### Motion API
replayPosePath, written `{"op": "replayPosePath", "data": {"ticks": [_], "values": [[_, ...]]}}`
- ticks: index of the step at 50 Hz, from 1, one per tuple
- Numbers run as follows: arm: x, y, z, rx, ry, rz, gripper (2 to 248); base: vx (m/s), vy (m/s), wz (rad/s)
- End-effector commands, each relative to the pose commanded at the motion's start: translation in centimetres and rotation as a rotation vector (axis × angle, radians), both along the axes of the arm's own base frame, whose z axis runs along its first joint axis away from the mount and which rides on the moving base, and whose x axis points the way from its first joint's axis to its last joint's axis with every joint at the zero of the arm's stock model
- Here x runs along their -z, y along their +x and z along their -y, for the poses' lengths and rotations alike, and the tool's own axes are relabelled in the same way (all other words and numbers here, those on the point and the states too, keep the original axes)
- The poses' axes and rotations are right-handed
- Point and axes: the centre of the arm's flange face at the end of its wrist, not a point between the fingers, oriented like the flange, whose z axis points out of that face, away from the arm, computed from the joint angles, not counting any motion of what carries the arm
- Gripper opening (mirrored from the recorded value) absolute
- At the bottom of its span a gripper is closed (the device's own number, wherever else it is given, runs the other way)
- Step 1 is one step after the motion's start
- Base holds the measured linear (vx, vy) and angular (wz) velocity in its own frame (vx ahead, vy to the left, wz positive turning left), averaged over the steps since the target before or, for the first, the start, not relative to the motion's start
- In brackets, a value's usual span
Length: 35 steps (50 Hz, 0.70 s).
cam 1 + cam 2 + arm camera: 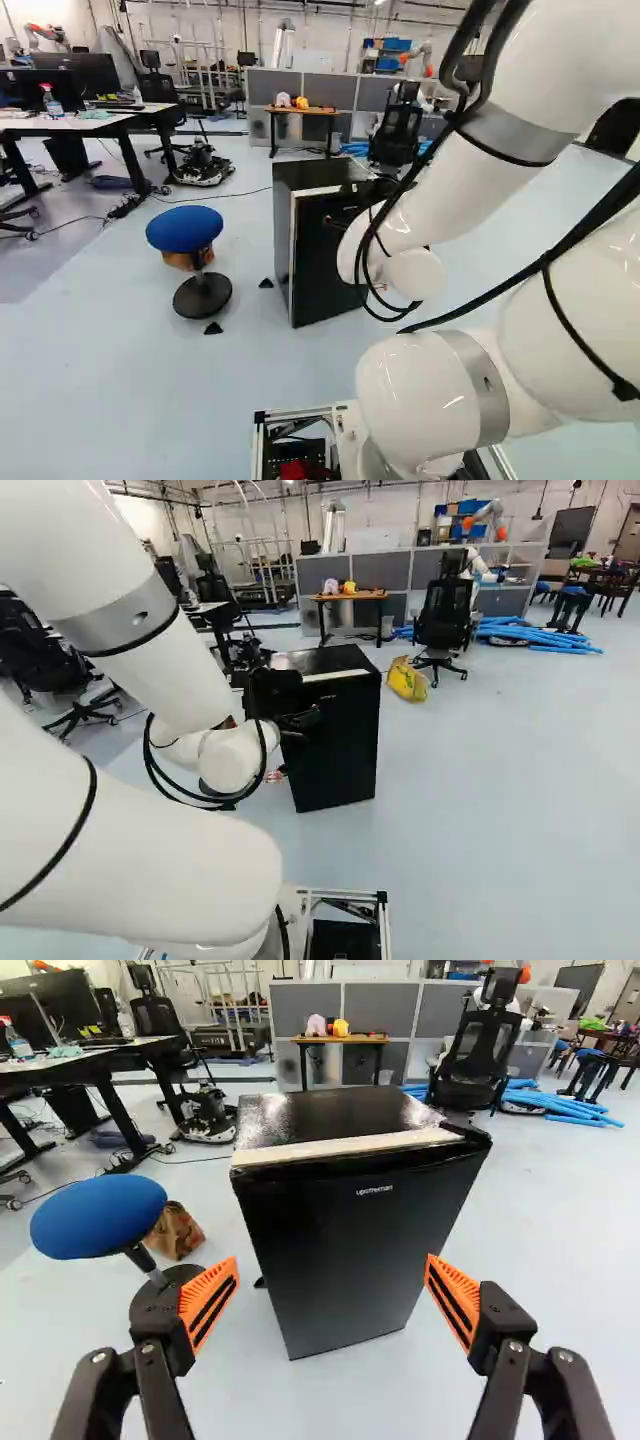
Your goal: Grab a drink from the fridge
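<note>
In the right base view my gripper (300, 720) shows partly, dark against the front of the black fridge (345, 745) and half hidden by the arm. The wrist view has the gripper (330, 1285) with its two orange-padded fingers spread wide, nothing between them. Ahead of it stands the fridge (355, 1250), upright on the floor, its door closed and a pale strip along the top front edge. The fridge (283, 230) is partly covered by the arm in the left base view. Whatever the fridge holds is hidden; no drink can be seen.
A blue stool (185, 230) stands beside the fridge, a brown paper bag (175, 1231) behind it. Farther back are desks (75, 122), a small wooden table (348, 597), an office chair (445, 620), a yellow bag (407, 679) and blue tubes (520, 631). Another robot (487, 520) stands far behind.
</note>
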Motion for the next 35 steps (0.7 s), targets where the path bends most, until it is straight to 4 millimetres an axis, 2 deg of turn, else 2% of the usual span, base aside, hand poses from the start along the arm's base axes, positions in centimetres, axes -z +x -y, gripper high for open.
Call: {"op": "replayPosePath", "data": {"ticks": [35], "values": [[0.0,0.0,0.0,0.0,0.0,0.0,247,0.05,-0.041,0.177]]}}
